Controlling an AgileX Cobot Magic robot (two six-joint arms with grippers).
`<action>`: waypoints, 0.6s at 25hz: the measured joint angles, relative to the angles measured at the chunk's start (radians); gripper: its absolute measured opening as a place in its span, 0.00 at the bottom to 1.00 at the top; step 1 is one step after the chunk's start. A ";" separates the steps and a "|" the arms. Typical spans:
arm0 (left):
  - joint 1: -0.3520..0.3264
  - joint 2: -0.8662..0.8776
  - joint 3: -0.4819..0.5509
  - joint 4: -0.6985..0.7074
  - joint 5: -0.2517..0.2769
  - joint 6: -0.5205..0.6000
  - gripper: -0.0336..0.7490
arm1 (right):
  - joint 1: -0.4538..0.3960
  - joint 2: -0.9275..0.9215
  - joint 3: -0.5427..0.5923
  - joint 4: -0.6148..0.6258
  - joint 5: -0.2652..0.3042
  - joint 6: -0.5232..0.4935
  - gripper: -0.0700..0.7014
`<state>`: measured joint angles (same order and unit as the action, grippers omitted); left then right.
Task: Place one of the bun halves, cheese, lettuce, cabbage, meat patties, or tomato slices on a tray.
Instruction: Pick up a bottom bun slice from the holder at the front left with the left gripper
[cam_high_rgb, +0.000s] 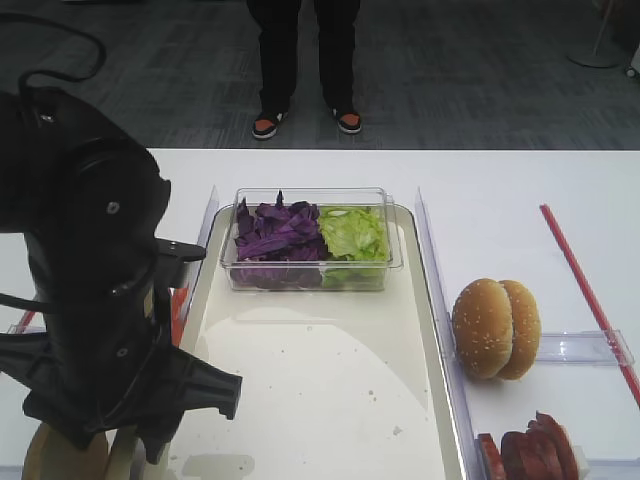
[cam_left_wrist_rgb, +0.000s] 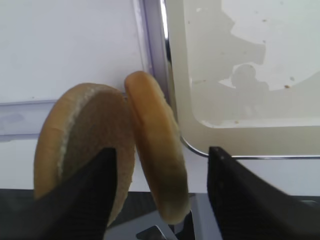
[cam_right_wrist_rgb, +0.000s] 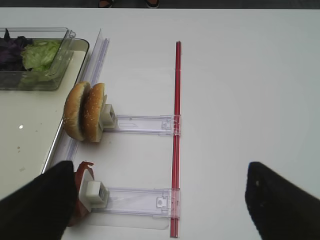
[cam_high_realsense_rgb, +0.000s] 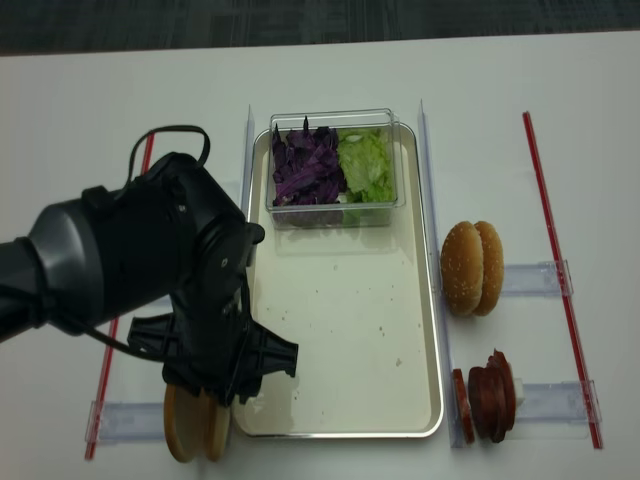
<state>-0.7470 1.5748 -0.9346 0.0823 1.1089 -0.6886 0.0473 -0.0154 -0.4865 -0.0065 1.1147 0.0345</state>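
We take this for a robot test lab staged as a burger station. A plain white counter (cam_high_rgb: 500, 180) stands on grey carpet (cam_high_rgb: 150, 80), with red tape lines (cam_high_realsense_rgb: 560, 270) and a standing onlooker (cam_high_rgb: 305, 60) behind it.

So the white tabletop (cam_high_rgb: 520, 180) has a clear plastic tub (cam_high_realsense_rgb: 335, 170) sitting up at 12 o'clock. Over at 3 o'clock two sesame-topped buns (cam_high_rgb: 495, 328) stand on edge, pressed together against a clear plastic rail (cam_right_wrist_rgb: 142, 124). A long red strip (cam_right_wrist_rgb: 176, 135) runs down the right side, with another red strip (cam_high_realsense_rgb: 135, 190) over at 9. Someone's standing past the far edge, just dark trousers and black shoes (cam_high_rgb: 305, 122) on grey carpet (cam_high_rgb: 480, 70).
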 joint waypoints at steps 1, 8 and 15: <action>0.000 0.007 0.000 0.000 0.005 0.001 0.53 | 0.000 0.000 0.000 0.000 0.000 0.002 0.99; 0.000 0.024 0.000 -0.002 0.014 0.002 0.49 | 0.000 0.000 0.000 0.000 0.000 0.003 0.99; 0.000 0.024 -0.002 -0.002 0.016 0.002 0.37 | 0.000 0.000 0.000 0.000 0.000 0.006 0.99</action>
<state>-0.7470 1.5984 -0.9367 0.0805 1.1250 -0.6864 0.0473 -0.0154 -0.4865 -0.0065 1.1147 0.0401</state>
